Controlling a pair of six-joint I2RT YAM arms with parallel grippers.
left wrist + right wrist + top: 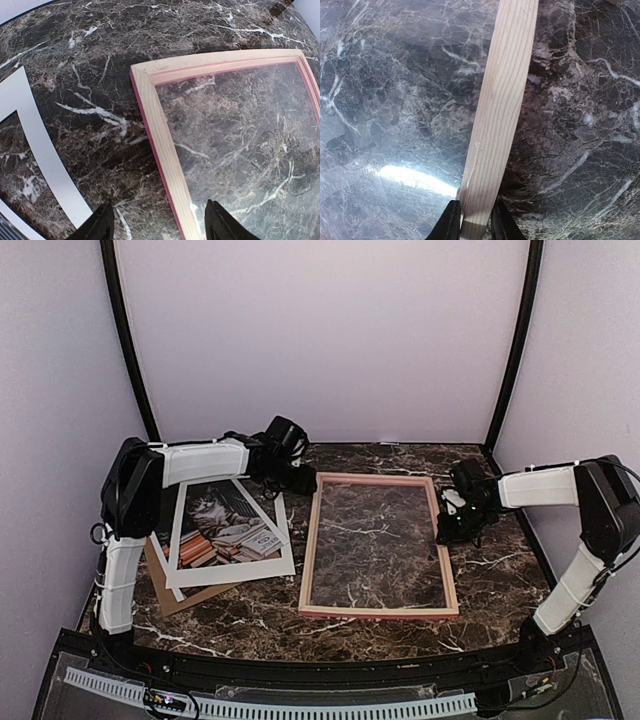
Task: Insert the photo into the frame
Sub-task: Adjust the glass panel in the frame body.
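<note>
Photo [225, 530] of a tabby cat and stacked books lies flat at the left of the dark marble table [500, 570], close beside the frame [378, 611]. A white mat [235, 575] borders the print, and a brown backing board [185, 598] pokes out beneath both. Just right of them, the left end effector [300, 480] hangs over the frame's far left corner. In the left wrist view its fingers [100, 227] stand spread, one on each side of the frame's left rail [160, 130]. They do not touch the wood. The frame rests flat at the table's centre, pale wood up and pink edging showing, with the marble visible through its pane. At its right rail, the right end effector [452, 520] pinches the pale wooden strip [502, 100] between closed fingers [449, 222].
</note>
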